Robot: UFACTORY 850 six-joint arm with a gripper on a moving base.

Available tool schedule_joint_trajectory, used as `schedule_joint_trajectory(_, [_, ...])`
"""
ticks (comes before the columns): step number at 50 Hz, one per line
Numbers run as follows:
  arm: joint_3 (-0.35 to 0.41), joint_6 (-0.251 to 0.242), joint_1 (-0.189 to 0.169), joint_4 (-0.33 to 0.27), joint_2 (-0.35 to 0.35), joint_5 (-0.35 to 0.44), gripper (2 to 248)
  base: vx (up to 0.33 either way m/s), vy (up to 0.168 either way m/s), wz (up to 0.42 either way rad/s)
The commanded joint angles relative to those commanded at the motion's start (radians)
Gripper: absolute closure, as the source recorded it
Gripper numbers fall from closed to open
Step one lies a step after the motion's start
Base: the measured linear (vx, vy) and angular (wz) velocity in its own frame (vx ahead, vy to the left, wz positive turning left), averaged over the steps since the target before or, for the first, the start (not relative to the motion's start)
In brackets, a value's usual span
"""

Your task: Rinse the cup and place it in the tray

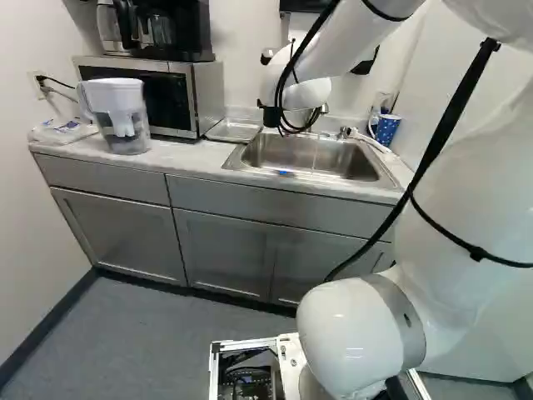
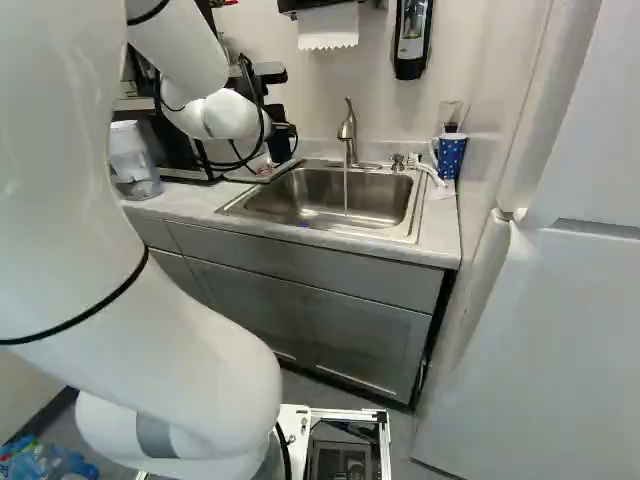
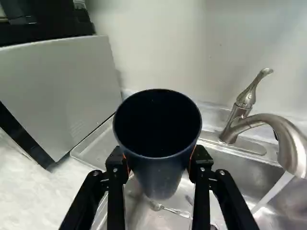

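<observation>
In the right base view my gripper [image 2: 280, 132] hangs above the sink's left corner, partly hidden by the wrist. The wrist view shows the gripper [image 3: 160, 165] shut on a dark blue cup [image 3: 160, 179], a finger on either side and its open mouth facing the camera. The cup hangs over the edge between the tray and the sink [image 3: 220, 167]. The metal tray [image 3: 93, 148] lies beside the microwave, partly hidden behind the cup; it also shows as a tray [image 1: 234, 131] in the left base view. Water runs from the faucet [image 3: 288, 143], to the side of the cup.
A microwave [image 3: 57, 91] stands close beside the tray, with a coffee maker [image 1: 171, 29] on top. A water pitcher [image 1: 121, 117] is on the counter [image 1: 187, 158]. A spotted blue mug [image 2: 450, 155] stands beyond the sink's right side. A spoon [image 3: 172, 211] lies in the basin.
</observation>
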Motion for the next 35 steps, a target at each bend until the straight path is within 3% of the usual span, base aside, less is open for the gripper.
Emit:
schedule_joint_trajectory(19, [-0.003, 0.000, 0.002, 0.000, -0.003, 0.000, 124, 0.000, 0.000, 0.000])
schedule_joint_trajectory(35, [-0.051, 0.000, 0.019, 0.000, -0.052, 0.000, 124, 0.000, 0.000, 0.000])
